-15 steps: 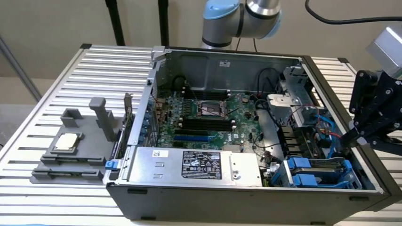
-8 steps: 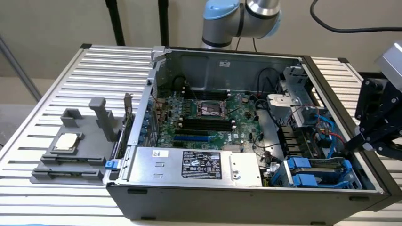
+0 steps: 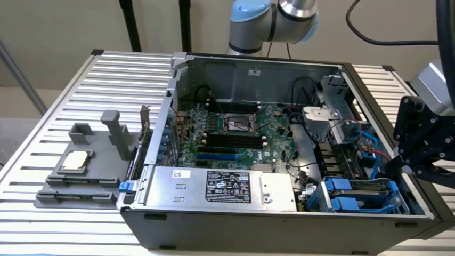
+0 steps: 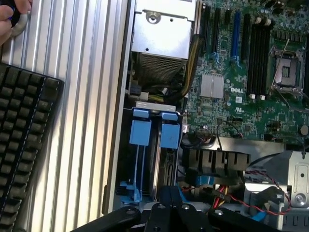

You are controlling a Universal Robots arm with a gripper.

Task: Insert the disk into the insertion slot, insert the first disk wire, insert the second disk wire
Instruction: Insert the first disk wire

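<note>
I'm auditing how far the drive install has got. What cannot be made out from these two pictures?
- Insertion slot, both views: its blue latch tabs and walls hide whether the disk is seated inside.
- Gripper, wrist view: its body is cut off by the picture's edge, and whether it pinches anything is unclear.
- Disk wires, both views: their connector ends are too small to pick out among the cables beside the slot.

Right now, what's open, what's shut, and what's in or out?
computer case: open, side panel off.
insertion slot: inside the case; cannot tell if filled.
gripper: shut, close to the insertion slot.
chip: out of the case, lying on the grey stand.
</note>
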